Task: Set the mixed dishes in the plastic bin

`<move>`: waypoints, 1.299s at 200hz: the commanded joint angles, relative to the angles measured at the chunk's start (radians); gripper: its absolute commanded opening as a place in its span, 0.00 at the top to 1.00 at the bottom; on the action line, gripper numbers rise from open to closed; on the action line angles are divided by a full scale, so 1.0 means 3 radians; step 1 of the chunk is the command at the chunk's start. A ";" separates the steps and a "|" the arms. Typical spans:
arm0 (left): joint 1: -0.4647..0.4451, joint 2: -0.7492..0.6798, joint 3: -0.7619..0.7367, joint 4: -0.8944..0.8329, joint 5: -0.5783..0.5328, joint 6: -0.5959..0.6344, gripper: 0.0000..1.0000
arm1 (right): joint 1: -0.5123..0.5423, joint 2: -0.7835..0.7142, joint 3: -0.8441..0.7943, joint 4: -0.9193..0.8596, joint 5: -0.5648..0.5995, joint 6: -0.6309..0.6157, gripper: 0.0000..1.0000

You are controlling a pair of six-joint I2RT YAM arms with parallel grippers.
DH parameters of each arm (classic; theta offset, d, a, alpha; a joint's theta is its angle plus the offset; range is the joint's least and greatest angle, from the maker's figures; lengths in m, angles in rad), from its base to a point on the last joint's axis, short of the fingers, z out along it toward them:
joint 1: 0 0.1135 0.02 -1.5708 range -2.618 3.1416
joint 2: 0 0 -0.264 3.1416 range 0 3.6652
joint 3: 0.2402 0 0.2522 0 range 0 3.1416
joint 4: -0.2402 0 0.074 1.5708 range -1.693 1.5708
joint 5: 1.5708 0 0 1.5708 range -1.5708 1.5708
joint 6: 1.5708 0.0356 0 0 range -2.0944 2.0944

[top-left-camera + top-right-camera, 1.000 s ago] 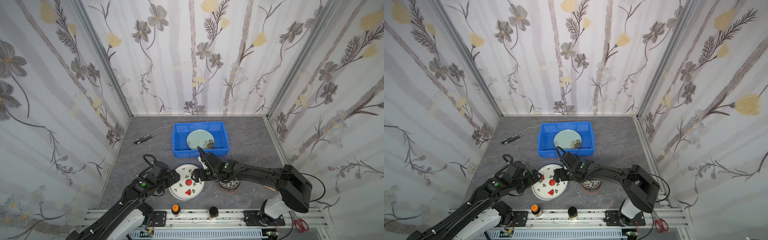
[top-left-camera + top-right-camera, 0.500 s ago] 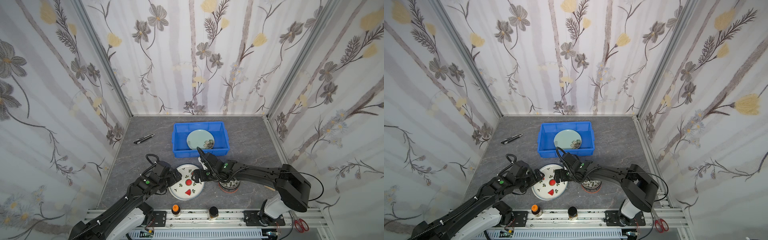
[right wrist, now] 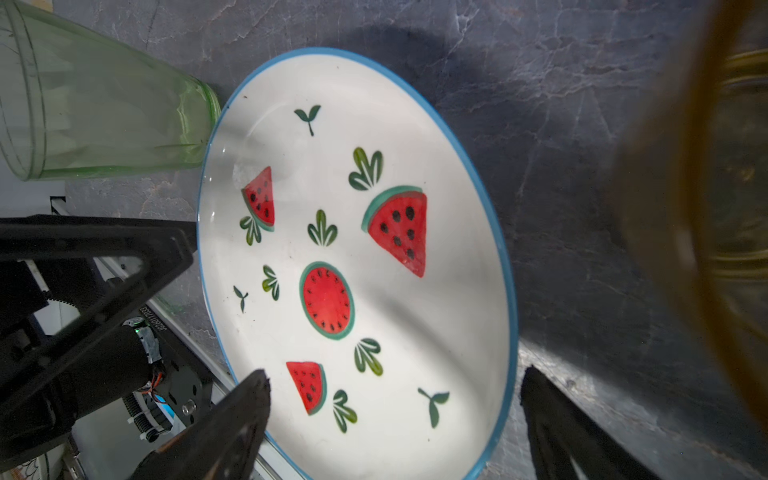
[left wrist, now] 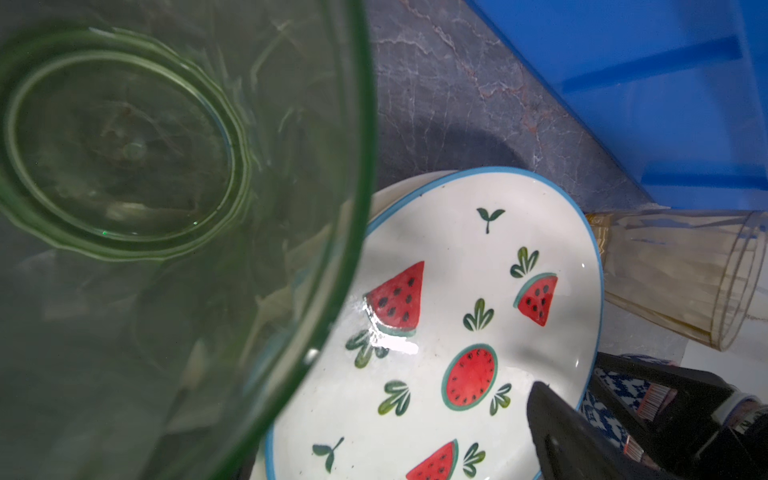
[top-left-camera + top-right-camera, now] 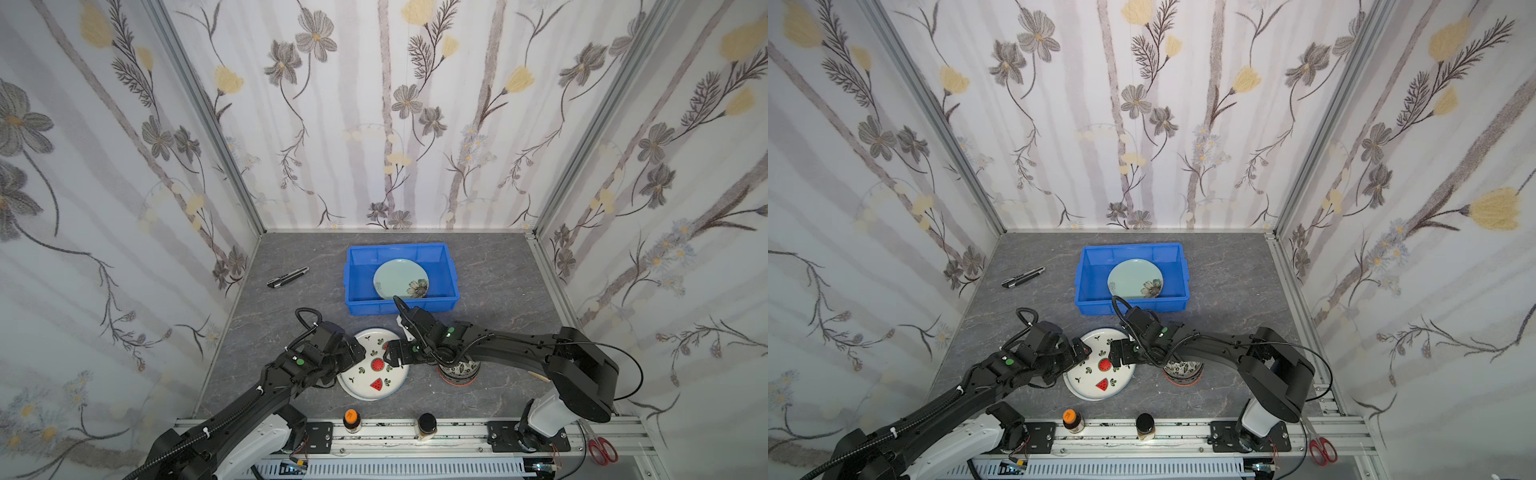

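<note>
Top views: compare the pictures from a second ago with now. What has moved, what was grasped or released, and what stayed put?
The left arm crept forward, carrying the left pincer slightly closer to the watermelon plate. Nothing was grasped or released. The right pincer, the green plate in the blue bin and the bowl stack stayed put.

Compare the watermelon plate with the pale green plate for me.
The watermelon plate lies outside the blue bin; the pale green plate is already inside it. The watermelon plate is white, blue-rimmed and dotted with red slices; the pale green plate is mostly plain, with a dark flower near its edge. Both are round.
</note>
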 commanded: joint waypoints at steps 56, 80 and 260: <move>-0.0058 0.0111 -0.0014 0.0141 -0.0099 -0.0011 0.00 | -0.0004 0.0030 -0.0052 0.0256 -0.0106 0.0031 0.09; -0.0091 0.0125 -0.0021 0.0192 -0.0099 -0.0044 0.00 | -0.0004 0.0033 -0.0067 0.0287 -0.0128 0.0035 0.10; -0.0306 0.0380 0.0029 0.0522 -0.0093 -0.0183 0.00 | 0.0002 -0.0306 -0.0129 0.0349 -0.0100 0.0050 0.29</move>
